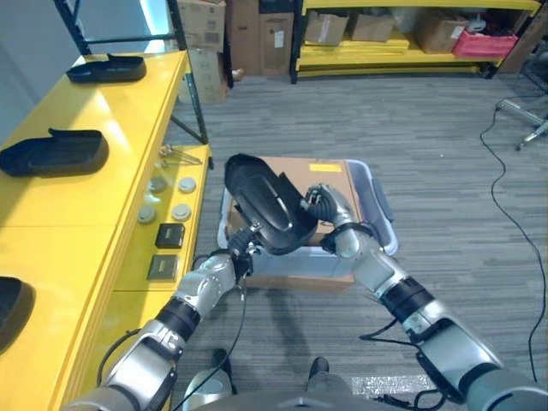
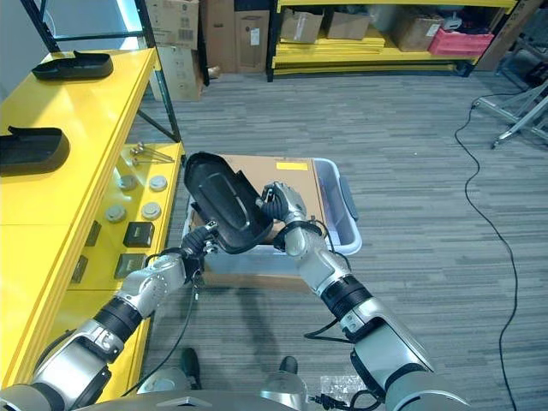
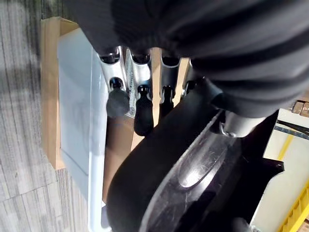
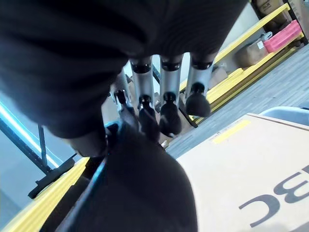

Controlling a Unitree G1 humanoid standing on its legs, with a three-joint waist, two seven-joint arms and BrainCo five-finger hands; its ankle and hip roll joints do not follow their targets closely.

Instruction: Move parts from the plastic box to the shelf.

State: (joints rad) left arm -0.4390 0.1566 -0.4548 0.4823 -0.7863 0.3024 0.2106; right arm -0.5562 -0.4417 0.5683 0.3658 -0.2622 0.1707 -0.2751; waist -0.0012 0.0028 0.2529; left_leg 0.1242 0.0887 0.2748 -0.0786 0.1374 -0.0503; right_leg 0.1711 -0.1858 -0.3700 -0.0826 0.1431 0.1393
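A long black moulded plastic part (image 1: 265, 201) hangs tilted above the plastic box (image 1: 378, 208), held at both sides. My left hand (image 1: 242, 242) grips its lower left side, with fingers (image 3: 142, 96) curled along the part's edge (image 3: 183, 179). My right hand (image 1: 321, 205) holds the right side, its fingers (image 4: 166, 96) bent over the dark shell (image 4: 140, 193). The pale box sits on a cardboard carton, with another brown carton inside the box. The yellow shelf (image 1: 94, 120) runs along the left.
Three similar black parts (image 1: 53, 152) (image 1: 107, 68) (image 1: 10, 310) lie on the shelf top. On its lower level are grey discs (image 1: 167, 197), small dark boxes (image 1: 171, 235) and metal tools (image 1: 175, 156). Cardboard cartons (image 1: 261, 34) and yellow racking (image 1: 394, 56) stand at the back.
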